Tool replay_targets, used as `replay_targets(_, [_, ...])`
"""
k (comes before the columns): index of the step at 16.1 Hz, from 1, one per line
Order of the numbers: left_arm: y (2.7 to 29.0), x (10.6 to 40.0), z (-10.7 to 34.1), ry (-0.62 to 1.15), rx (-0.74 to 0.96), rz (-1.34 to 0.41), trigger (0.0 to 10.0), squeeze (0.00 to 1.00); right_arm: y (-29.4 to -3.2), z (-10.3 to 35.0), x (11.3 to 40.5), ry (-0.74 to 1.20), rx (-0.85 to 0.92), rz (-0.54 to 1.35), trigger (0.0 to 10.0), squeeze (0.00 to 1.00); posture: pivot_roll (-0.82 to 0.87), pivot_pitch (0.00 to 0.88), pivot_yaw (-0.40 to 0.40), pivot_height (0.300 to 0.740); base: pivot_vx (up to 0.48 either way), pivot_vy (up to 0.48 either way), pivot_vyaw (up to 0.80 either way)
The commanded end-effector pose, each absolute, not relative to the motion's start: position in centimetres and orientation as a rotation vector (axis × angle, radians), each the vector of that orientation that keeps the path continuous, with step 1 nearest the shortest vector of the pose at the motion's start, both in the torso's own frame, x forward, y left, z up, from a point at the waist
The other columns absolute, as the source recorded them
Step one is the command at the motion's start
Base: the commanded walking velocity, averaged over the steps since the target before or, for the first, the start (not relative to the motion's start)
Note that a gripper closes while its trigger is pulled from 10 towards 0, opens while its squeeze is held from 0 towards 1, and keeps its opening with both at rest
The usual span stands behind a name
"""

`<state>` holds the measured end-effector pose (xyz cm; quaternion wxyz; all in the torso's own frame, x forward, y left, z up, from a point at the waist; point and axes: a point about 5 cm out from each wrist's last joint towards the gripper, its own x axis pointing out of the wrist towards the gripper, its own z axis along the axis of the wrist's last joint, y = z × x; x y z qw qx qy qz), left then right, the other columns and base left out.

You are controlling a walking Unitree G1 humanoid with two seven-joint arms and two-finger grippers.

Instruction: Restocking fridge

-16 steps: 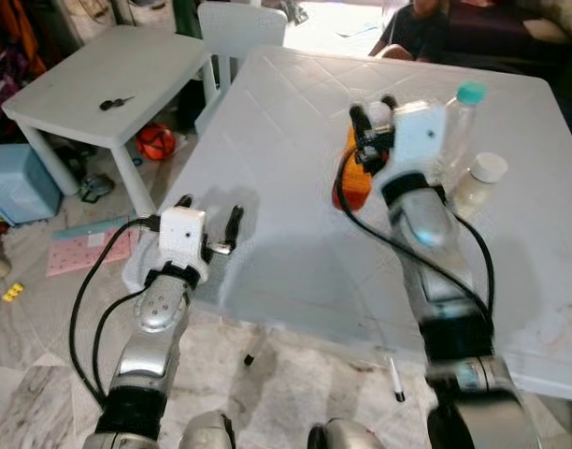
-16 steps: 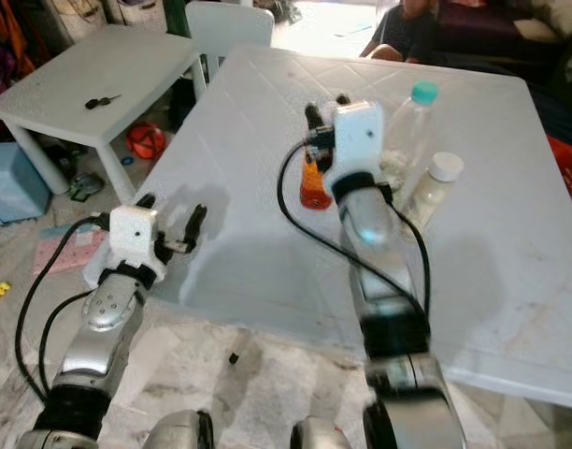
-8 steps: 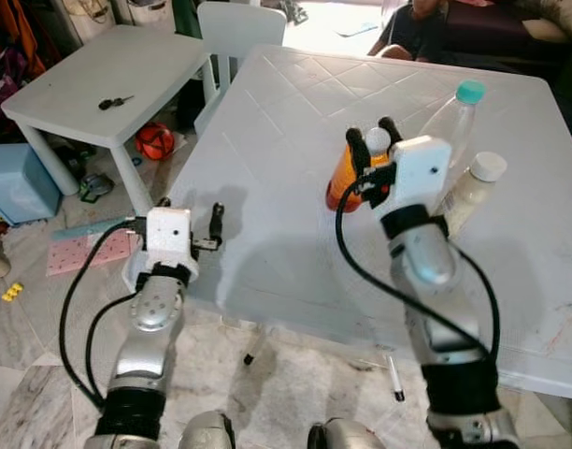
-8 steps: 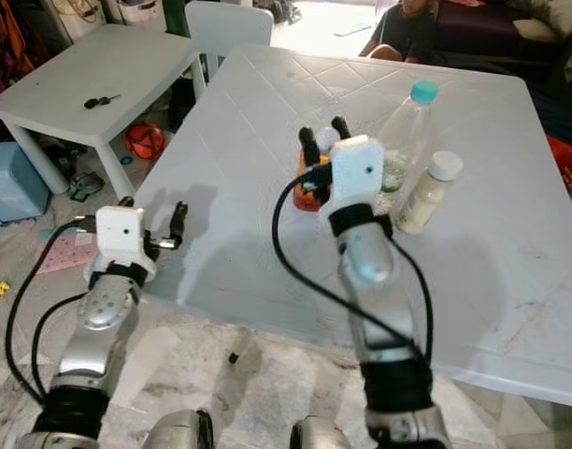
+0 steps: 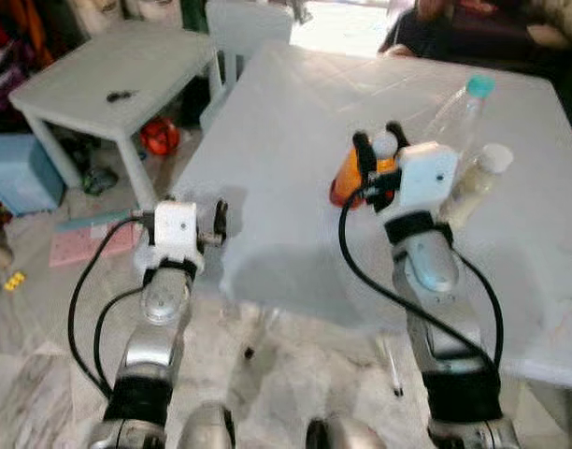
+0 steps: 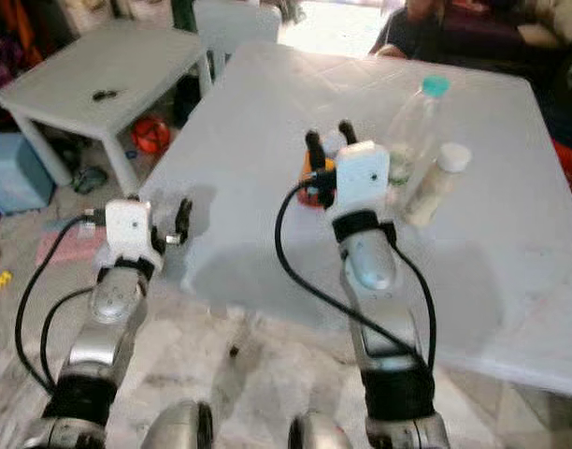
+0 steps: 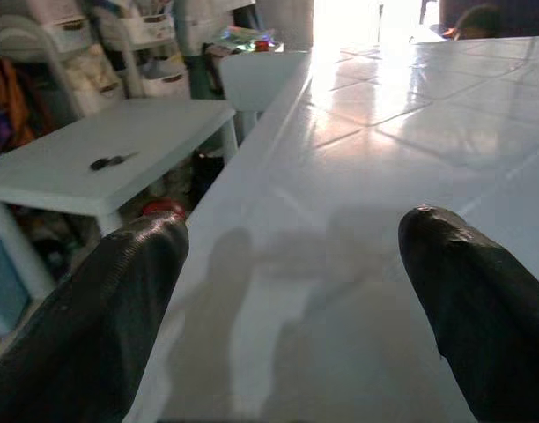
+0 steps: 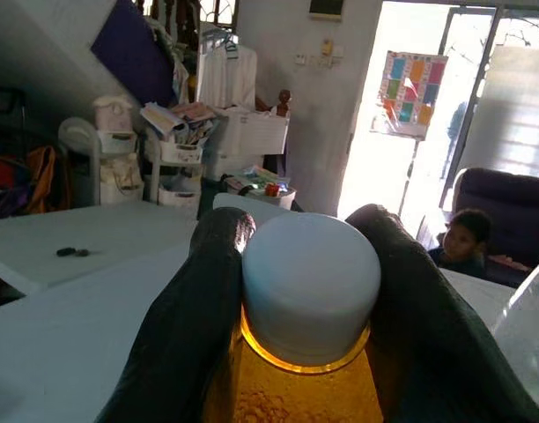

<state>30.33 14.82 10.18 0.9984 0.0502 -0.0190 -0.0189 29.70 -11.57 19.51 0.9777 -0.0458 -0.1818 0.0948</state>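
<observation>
An orange bottle with a white cap stands on the big white table, slightly tilted. My right gripper is shut on it, one black finger pressed to each side of the cap. Just right of it stand a clear bottle with a teal cap and a cream bottle with a white cap. At the table's near left edge my left gripper hangs open with nothing between its fingers.
A small white table with keys stands at the far left, and a white chair is behind the big table. A person sits at the far side. A blue bin, an orange ball and pink paper are on the floor.
My right wrist has come back toward me, its fingers staying at the orange bottle's cap. The left arm has drawn back to the table's near edge. The view has shifted slightly.
</observation>
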Motion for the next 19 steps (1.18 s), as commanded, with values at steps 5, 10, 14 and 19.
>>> replay_targets(5, [14.8, 30.6, 10.2, -0.044, 0.105, -0.033, 10.0, 0.0, -11.1, 19.3, 30.2, -0.361, -0.075, 0.19, 10.0, 0.0, -0.01, 0.0, -0.005, 0.74, -0.312, 0.0, 0.0])
replay_targets(10, [14.4, 30.8, 10.2, -0.05, 0.103, -0.042, 10.0, 0.0, -10.8, 20.2, 30.6, -0.394, -0.052, 0.2, 10.0, 0.0, -0.02, 0.0, -0.008, 0.74, -0.302, 0.0, 0.0])
replay_targets(14, [14.1, 30.9, 10.2, -0.054, 0.097, -0.04, 10.0, 0.0, -9.9, 20.6, 30.6, -0.401, -0.014, 0.235, 10.0, 0.0, -0.02, 0.0, -0.014, 0.74, -0.295, 0.0, 0.0])
replay_targets(19, [14.1, 30.6, 9.8, -0.051, 0.1, -0.048, 10.0, 0.0, -10.5, 16.8, 30.4, -0.239, -0.013, 0.231, 10.0, 0.0, -0.02, 0.0, -0.014, 0.74, -0.234, 0.0, 0.0])
